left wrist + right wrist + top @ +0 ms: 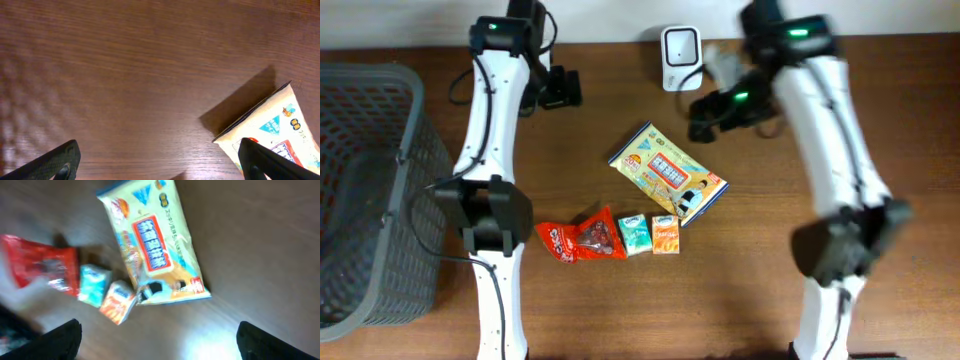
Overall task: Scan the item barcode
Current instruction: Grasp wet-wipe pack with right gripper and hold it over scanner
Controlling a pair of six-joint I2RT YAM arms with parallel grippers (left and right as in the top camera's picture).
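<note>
Mid-table, between both arms: flat snack packet [668, 172], printed side up. Probably light, crinkly, slippery film, so best pinched along a sealed edge. Left tool [160, 167] and right tool [160, 342] both spread wide, holding nothing.

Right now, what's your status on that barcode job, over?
Left end effector and right end effector open, empty. Snack packet lying flat, untouched. Scanner just beyond, no item between.
</note>
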